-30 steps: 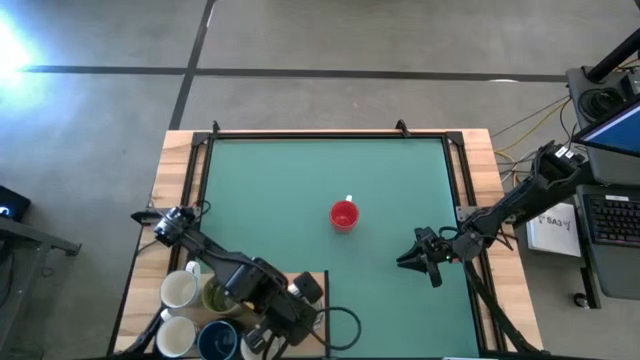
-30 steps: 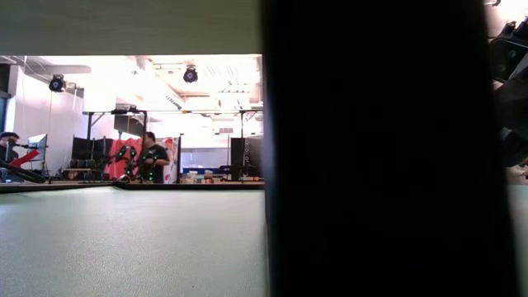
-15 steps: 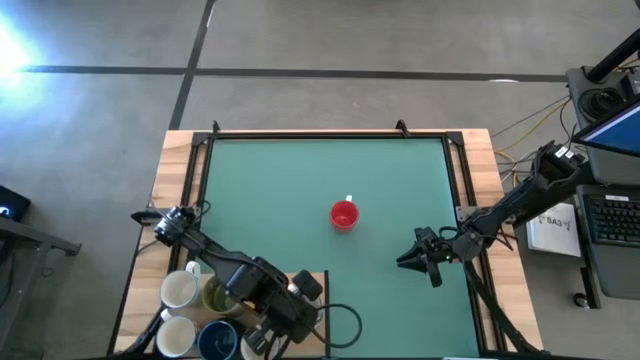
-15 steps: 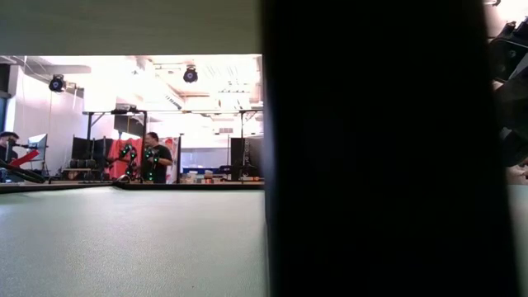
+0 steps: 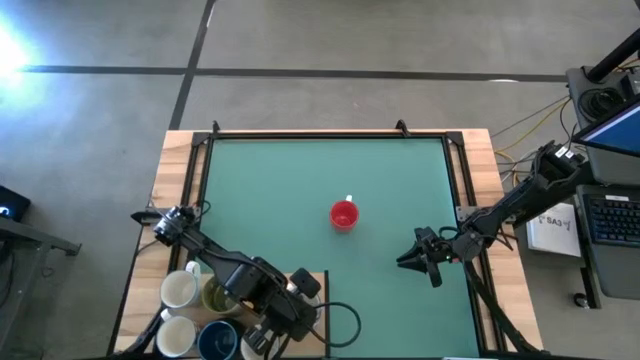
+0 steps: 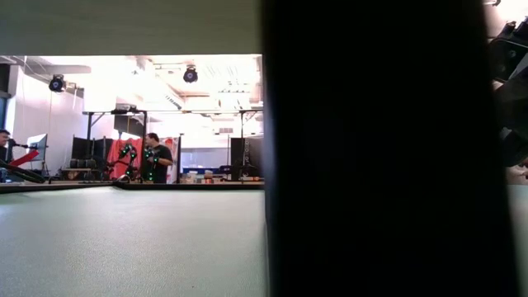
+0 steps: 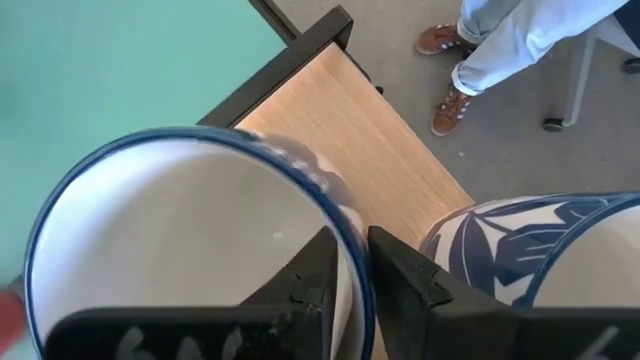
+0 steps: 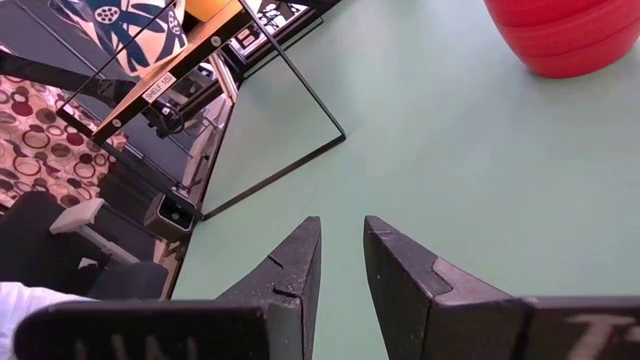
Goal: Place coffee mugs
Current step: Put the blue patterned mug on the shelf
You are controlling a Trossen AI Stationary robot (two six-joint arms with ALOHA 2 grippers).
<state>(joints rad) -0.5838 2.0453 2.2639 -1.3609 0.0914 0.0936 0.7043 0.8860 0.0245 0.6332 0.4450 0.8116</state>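
Observation:
A red mug (image 5: 343, 216) (image 8: 570, 35) stands upright on the green mat near its middle. At the near-left corner, white (image 5: 178, 290), olive-green (image 5: 215, 297) and dark blue (image 5: 215, 341) mugs stand together on a wooden board (image 5: 312, 280). My left gripper (image 5: 283, 303) (image 7: 352, 245) is over that board, shut on a white mug with a blue rim (image 7: 180, 250). A blue-flowered mug (image 7: 530, 240) stands right beside it. My right gripper (image 5: 403, 259) (image 8: 342, 235) waits low over the mat, right of the red mug, open by a narrow gap. My left gripper has the blue-rimmed mug by its rim (image 7: 340, 215). One finger (image 7: 318, 270) is inside the cup and the other (image 7: 400, 275) is outside its wall, and the wall is pinched between them. The fingers come from above, pointing down. The mug's base is hidden.
The wooden board (image 7: 340, 110) sits on a black frame (image 8: 300, 110) at the table's near edge. A person's legs and shoes (image 7: 450, 40) are on the floor just past it. A dark block (image 6: 371, 148) fills much of the low view. People stand in the room behind (image 6: 153, 157).

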